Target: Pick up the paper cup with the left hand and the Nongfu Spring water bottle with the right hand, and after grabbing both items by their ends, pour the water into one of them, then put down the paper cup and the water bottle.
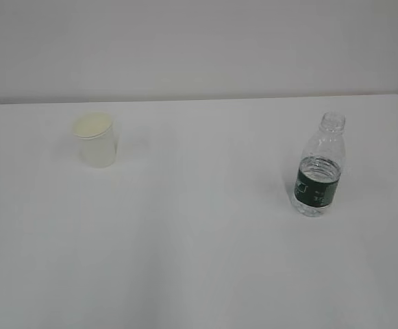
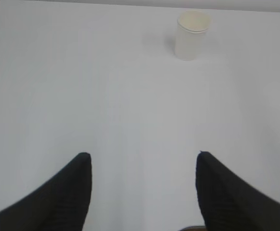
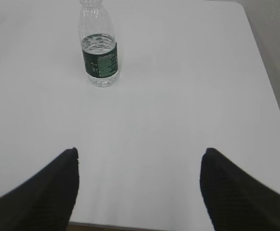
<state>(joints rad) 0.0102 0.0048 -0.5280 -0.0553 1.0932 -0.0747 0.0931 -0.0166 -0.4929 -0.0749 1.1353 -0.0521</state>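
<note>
Two tools are held open and empty above a white table (image 1: 199, 260): the left tool (image 2: 143, 166) is aimed at the paper cup (image 1: 97, 140), upright at the far left, the right tool (image 3: 139, 161) at the uncapped water bottle (image 1: 318, 168), upright well apart on the right

From my station I see a plain white tabletop (image 1: 199, 260) filling most of the exterior view, matte and evenly lit, with only soft, faint shadows on it. Behind it stands a bare pale grey wall (image 1: 199, 41), meeting the tabletop's far edge in a straight line. The tabletop's far right corner is rounded (the right wrist view shows this best). Past that right edge I can make out a strip of greyish surface (image 3: 279, 57), too blurred for me to say whether it is floor or wall.
</note>
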